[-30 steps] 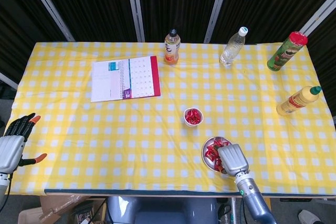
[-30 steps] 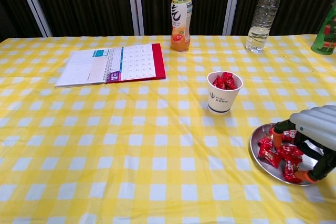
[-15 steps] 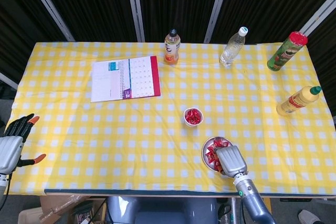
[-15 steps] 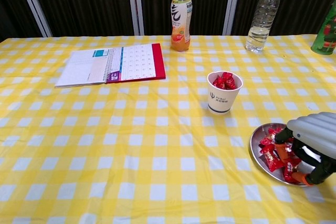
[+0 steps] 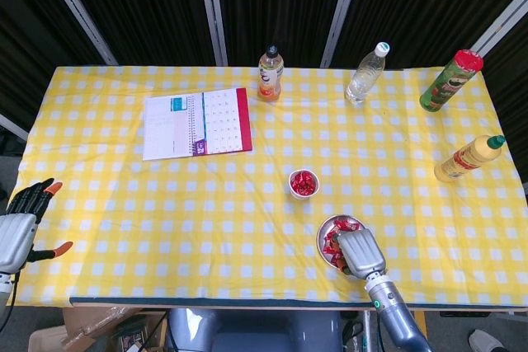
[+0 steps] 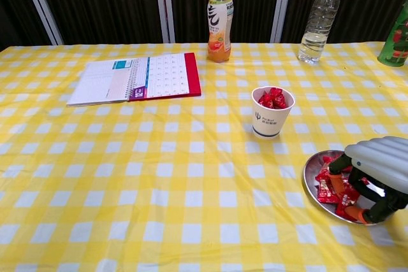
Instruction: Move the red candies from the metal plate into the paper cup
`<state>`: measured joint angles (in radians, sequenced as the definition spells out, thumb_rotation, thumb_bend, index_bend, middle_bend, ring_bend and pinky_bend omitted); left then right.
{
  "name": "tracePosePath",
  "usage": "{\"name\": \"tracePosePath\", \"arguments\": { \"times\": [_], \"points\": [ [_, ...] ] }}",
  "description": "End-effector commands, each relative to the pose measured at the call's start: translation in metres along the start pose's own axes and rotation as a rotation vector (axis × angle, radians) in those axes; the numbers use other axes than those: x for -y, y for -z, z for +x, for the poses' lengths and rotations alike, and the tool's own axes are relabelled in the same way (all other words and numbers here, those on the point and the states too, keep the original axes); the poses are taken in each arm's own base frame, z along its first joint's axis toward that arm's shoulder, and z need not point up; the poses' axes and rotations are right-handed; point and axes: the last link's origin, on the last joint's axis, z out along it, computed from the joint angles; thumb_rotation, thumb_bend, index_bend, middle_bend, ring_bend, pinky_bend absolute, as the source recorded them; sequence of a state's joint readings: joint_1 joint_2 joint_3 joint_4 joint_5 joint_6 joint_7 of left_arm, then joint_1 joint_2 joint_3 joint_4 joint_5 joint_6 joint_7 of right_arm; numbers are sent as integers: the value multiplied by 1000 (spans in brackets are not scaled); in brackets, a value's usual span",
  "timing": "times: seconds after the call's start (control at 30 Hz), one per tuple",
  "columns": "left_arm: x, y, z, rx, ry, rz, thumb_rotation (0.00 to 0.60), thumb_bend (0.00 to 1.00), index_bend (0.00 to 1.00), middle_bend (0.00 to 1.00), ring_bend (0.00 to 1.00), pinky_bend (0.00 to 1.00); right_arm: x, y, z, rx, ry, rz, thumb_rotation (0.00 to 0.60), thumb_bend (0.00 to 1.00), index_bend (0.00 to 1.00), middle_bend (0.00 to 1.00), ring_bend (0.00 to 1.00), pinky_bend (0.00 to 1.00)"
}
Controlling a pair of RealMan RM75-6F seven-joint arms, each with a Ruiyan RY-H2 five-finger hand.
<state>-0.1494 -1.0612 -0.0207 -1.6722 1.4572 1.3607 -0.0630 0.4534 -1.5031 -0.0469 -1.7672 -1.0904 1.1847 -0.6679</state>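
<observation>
Over the last second the right hand (image 6: 373, 179) has stayed low at the metal plate (image 6: 312, 185) and closed further, its fingers now curled in among the red candies (image 6: 331, 186); whether a candy is actually pinched between them cannot be told, since the hand's back hides the tips. This looks like the closing stage of another pick. The paper cup (image 6: 272, 112), already holding several candies, stands just beyond the plate on the surface. The left hand (image 5: 21, 224) has barely moved, fingers apart and empty, far off at the table's edge
</observation>
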Motion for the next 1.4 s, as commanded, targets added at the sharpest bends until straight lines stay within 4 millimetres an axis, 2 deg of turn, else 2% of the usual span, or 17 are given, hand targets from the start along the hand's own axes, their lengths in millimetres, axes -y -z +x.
{"name": "tracePosePath", "arguments": {
  "times": [0.03,0.2,0.37,0.53,0.63,0.8,1.17,1.4],
  "points": [
    [1,0,0,0,0,1,600,0,0,0,0,0,0,0,8,-28,-16,5,600,502,586,823,878,947],
    [2,0,0,0,1,2,600,0,0,0,0,0,1,-2,29,-92,-46,11,600,502,586,823,878,947],
    [1,0,0,2,1,-1,600,0,0,0,0,0,2,-8,61,-178,-94,23,600,502,586,823,878,947],
    [0,-1,-1,4,1,3,600,0,0,0,0,0,8,-20,92,-255,-149,45,600,502,586,823,878,947],
    [0,-1,-1,8,1,7,600,0,0,0,0,0,14,-30,104,-266,-180,60,600,502,586,823,878,946],
    [1,-2,-1,10,3,9,600,0,0,0,0,0,23,-47,110,-264,-194,70,600,501,586,823,878,947],
    [2,-4,0,2,4,6,600,0,0,0,0,0,36,-86,105,-252,-212,58,600,502,586,823,878,936],
    [3,-4,1,4,10,7,600,0,0,0,0,0,43,-99,108,-265,-216,60,600,502,586,823,878,936]
  ]
}}
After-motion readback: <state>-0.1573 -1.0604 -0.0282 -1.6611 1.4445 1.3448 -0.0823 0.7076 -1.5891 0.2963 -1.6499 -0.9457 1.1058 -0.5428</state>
